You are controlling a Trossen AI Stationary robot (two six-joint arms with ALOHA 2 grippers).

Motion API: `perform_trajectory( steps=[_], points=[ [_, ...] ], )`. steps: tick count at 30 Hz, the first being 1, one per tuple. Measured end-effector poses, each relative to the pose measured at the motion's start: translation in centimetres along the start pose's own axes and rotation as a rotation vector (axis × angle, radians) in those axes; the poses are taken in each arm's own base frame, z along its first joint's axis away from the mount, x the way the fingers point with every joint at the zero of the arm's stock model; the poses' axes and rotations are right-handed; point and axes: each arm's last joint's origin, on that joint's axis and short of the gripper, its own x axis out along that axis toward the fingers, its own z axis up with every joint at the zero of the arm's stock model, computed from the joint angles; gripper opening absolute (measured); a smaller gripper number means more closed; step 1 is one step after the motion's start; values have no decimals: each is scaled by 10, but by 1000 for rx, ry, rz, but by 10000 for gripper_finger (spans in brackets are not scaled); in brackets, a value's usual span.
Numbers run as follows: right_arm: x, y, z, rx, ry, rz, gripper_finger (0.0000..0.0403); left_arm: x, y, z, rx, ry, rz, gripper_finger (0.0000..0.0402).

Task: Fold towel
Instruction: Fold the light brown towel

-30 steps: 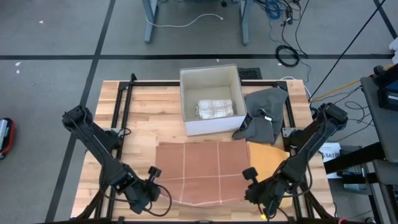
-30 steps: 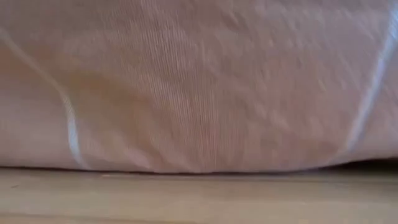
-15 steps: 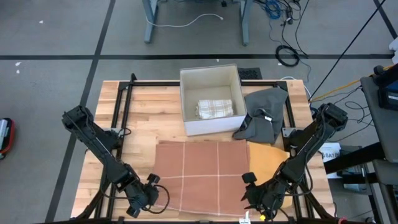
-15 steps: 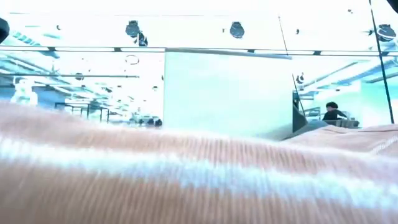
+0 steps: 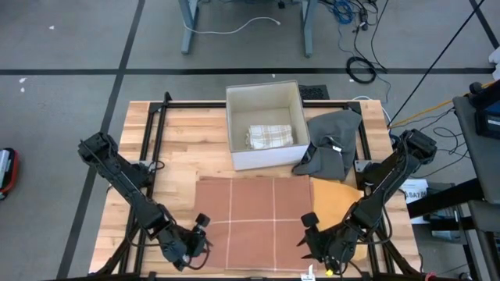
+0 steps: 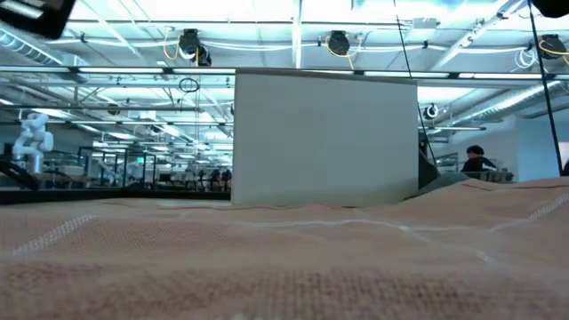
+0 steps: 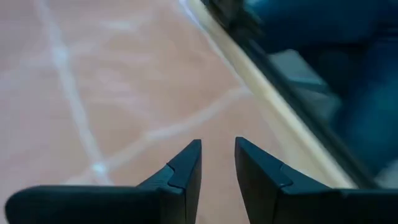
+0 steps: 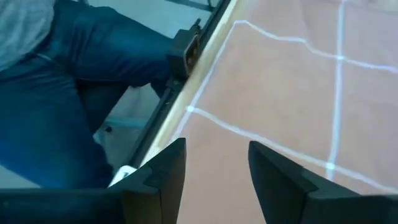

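High view, towel (image 5: 254, 215) flat, edges table-square, left end effector (image 5: 201, 234) and right end effector (image 5: 307, 234) parted, empty.

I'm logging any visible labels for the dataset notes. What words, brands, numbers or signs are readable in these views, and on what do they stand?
No readable text in any view.
White box: plain walls, no print visible.
Pink towel: only pale woven stripes, no label.
Gray cloth: a small white tag shows, too small to read.
White item at the table's right edge: possible markings, too small to read.
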Motion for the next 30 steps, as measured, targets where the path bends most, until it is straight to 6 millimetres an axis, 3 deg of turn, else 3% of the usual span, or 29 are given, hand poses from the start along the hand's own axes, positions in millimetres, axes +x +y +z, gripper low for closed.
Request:
perform_trajectory(
  steps=[8,19,24,30],
  points=[
    [0,-2,3,-55,-52,-82,160,1,8,4,-55,-44,95,103],
    [3,-10,24,-222,-220,-122,160,2,-1,-15,-120,-4,112,103],
    [6,-19,29,-262,-231,-155,160,3,5,-16,-87,-43,263,103],
    [9,-33,31,-259,-201,-195,160,6,26,-9,-11,-74,459,103]
  ],
)
